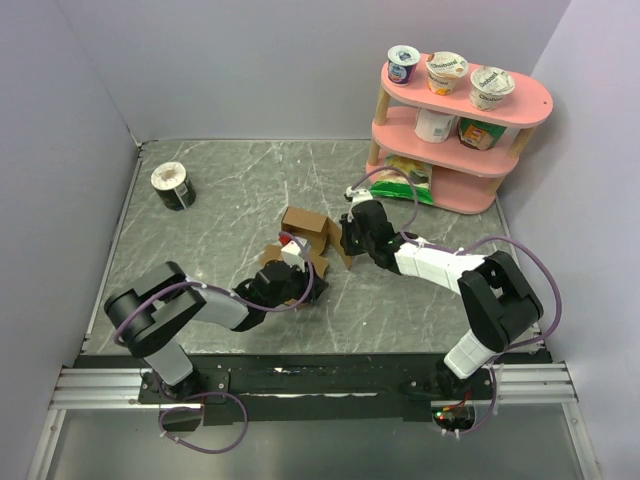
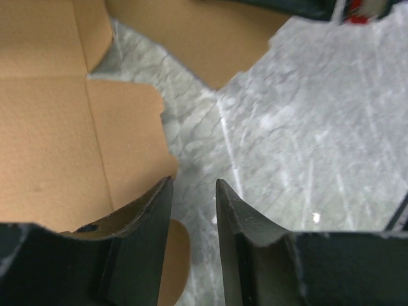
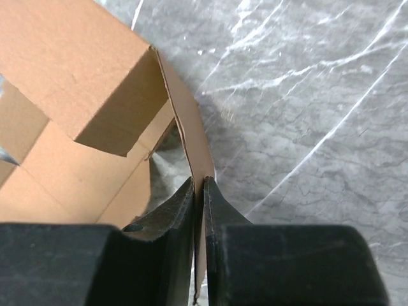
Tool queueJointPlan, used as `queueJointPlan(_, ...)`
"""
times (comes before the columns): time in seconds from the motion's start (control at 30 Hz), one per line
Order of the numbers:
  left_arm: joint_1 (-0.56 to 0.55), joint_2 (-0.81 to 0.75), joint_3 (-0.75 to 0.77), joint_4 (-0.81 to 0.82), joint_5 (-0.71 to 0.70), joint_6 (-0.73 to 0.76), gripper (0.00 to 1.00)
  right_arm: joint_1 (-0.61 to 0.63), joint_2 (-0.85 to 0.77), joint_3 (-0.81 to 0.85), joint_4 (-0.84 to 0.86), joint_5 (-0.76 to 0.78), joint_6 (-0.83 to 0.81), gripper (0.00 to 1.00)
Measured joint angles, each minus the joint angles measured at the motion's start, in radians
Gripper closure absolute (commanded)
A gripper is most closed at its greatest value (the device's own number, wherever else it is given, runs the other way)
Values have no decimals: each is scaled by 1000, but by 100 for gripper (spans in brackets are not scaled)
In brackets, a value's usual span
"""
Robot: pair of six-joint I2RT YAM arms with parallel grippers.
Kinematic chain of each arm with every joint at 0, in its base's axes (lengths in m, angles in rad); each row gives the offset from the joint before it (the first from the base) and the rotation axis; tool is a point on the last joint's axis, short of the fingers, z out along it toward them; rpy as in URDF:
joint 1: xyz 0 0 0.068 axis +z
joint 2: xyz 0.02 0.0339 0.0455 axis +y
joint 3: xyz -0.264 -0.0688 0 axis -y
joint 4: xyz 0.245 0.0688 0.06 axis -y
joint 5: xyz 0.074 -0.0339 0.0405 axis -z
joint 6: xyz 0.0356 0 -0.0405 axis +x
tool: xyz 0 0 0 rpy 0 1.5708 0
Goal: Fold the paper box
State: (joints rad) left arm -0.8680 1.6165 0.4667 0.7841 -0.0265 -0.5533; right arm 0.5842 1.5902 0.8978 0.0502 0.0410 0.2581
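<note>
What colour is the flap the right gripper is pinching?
Plain unprinted brown, like the whole paper box; clearest in the right wrist view.

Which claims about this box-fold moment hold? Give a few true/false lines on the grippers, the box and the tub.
1. The right gripper is shut on a flap of the paper box. True.
2. The left gripper grips cardboard. False: its jaws stand apart, with only the table showing between them.
3. The round tub stands on the table, apart from the box. True.
4. The paper box lies fully flat. False: some of its panels are raised.
</note>
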Motion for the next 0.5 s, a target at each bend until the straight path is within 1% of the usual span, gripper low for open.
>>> queueJointPlan(0.2, 0, 93, 2, 43, -7, 1, 62, 0, 10, 0, -18, -11, -2, 84)
queueJointPlan(0.37, 0, 136, 23, 87, -8, -2, 65, 0, 10, 26, -69, -24, 20, 84)
queueJointPlan(0.4, 0, 140, 24, 91, -8, -5, 67, 0, 10, 35, -80, -26, 28, 83)
queueJointPlan(0.5, 0, 144, 24, 95, -8, -9, 67, 0, 10, 74, -108, -47, 70, 79)
